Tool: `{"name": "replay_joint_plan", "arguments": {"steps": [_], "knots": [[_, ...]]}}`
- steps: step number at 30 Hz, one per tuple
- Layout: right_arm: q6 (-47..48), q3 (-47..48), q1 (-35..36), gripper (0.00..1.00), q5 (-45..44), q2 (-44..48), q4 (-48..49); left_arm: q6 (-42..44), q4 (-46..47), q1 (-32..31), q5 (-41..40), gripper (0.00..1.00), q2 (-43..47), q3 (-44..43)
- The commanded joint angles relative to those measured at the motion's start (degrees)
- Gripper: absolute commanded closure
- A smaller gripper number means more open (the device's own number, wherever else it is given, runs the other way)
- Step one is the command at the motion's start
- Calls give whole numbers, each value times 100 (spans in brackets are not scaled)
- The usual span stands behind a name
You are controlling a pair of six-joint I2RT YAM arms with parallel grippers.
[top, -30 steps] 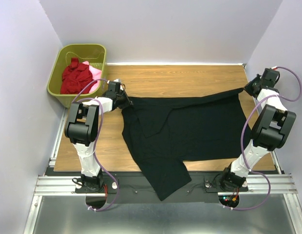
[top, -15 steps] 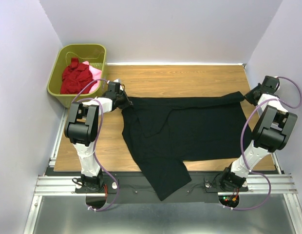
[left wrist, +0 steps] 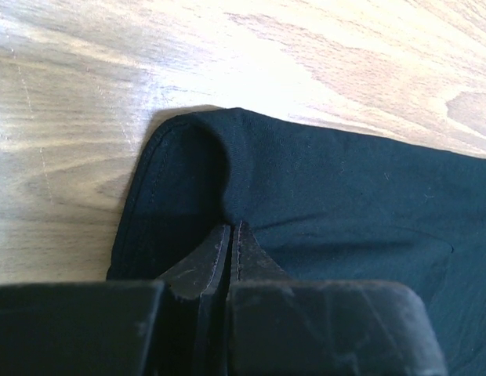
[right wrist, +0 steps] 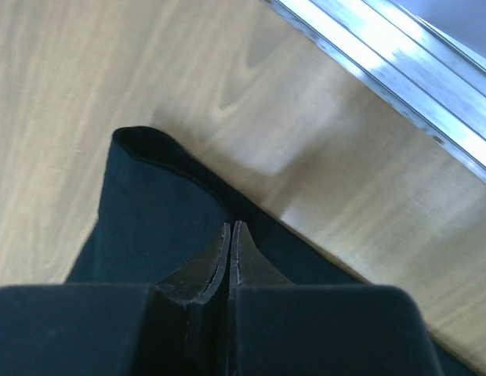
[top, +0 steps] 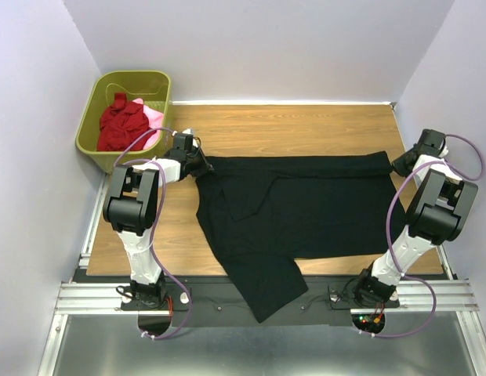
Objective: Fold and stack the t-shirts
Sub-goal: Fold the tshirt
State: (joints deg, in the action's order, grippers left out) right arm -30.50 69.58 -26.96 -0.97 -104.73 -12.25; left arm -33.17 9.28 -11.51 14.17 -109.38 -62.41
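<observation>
A large black t-shirt (top: 306,207) lies spread across the wooden table, one part hanging over the near edge. My left gripper (top: 197,162) is shut on its far left corner; in the left wrist view the tips (left wrist: 231,229) pinch a fold of the black cloth (left wrist: 345,188). At the far right corner my right gripper (top: 400,163) is shut on the cloth too, its tips (right wrist: 230,225) closed over the black fabric (right wrist: 149,211). The shirt's far edge runs straight between the two grippers. A dark red t-shirt (top: 120,124) and a pink one (top: 154,116) lie crumpled in the basket.
The olive-green plastic basket (top: 129,75) stands off the table's far left corner. A metal rail (right wrist: 400,63) runs along the table's right edge, close to my right gripper. Bare wood (top: 290,125) lies beyond the shirt.
My right gripper has drawn the shirt's far right corner nearer, pulling the far edge straight. The left gripper has stayed put.
</observation>
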Motion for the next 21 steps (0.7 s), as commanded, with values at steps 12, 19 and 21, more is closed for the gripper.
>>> {"name": "replay_joint_plan", "arguments": {"steps": [12,19,21], "knots": [[-149,20,-90,99,-825,-118,-401,-111,-75,61,15,100,418,317],[-97,82,-81,86,-791,-162,-497,-120,-40,61,68,96,479,379],[-53,170,-81,76,-633,-92,-559,-120,-5,43,59,89,567,431]]}}
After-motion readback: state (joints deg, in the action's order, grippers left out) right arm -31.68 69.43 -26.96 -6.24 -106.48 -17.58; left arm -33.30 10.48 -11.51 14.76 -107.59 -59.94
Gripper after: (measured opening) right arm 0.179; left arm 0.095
